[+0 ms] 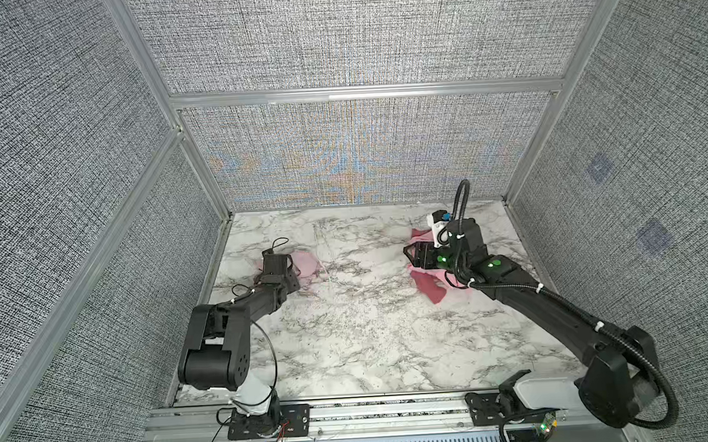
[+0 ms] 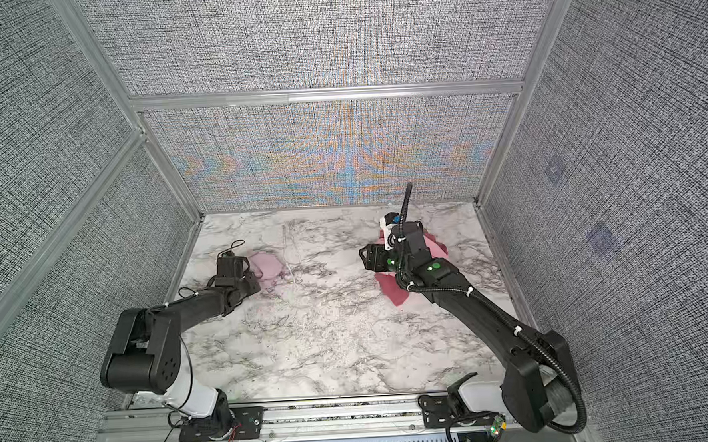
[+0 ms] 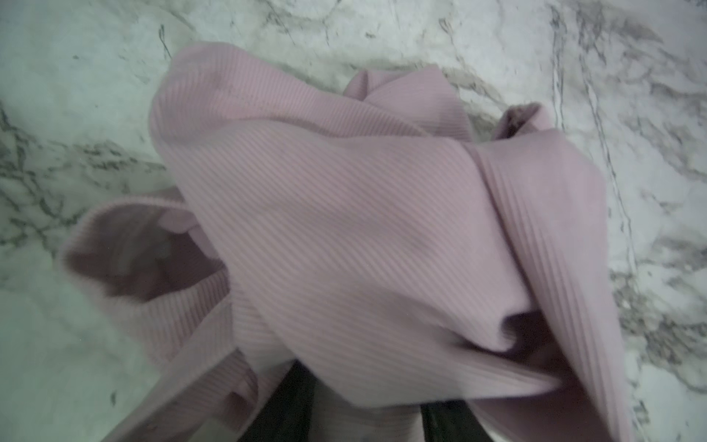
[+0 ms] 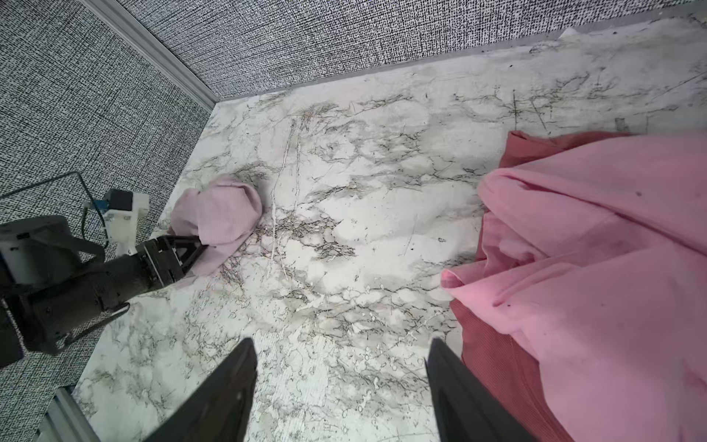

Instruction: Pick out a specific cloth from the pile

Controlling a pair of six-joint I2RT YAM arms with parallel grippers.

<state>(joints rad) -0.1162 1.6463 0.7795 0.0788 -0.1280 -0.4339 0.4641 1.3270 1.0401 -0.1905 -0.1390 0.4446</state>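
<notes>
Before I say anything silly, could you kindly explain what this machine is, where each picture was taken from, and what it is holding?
Two black robot arms stand at the near edge of a marble-patterned table inside a walled booth. The two wide pictures come from two cameras overhead; the other two come from a camera on each arm's wrist. The left tool is part open at a pale mauve cloth, bunched up on the table's left side. The right tool is open and empty, next to the pile: a bright pink cloth lying over a dark rose-red cloth.
</notes>
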